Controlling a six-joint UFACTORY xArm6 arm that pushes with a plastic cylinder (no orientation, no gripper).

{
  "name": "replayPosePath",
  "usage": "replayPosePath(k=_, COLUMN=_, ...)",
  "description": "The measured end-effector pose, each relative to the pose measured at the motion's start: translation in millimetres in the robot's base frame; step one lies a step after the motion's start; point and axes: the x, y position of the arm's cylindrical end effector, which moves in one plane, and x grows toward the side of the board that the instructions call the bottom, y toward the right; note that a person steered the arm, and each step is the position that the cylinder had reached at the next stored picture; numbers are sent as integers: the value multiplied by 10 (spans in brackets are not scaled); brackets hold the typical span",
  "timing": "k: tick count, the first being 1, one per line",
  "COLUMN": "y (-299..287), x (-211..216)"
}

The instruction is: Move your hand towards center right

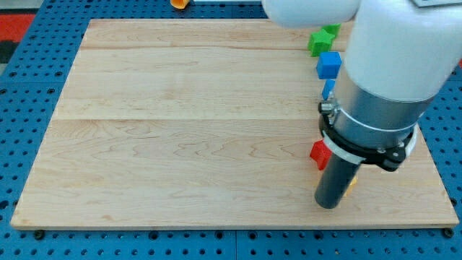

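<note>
My tip [328, 205] rests on the wooden board [188, 130] near the lower right, at the end of a dark rod under the large white arm. A red block [319, 154] lies just above and left of the tip, partly hidden by the arm. A sliver of a yellow block [351, 185] shows to the tip's right. A blue cube [329, 64] sits at the upper right, with a smaller blue piece [328, 88] below it. A green star-shaped block [323, 39] lies above the cube.
An orange object [179, 3] sits off the board at the view's top. Blue pegboard [22, 108] surrounds the board. The arm's body hides much of the right side.
</note>
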Motion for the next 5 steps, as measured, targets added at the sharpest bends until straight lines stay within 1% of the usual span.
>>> replayPosePath(k=1, y=-256, x=246)
replayPosePath(k=3, y=-442, x=310)
replayPosePath(k=4, y=-646, x=85)
replayPosePath(k=5, y=-669, x=-785)
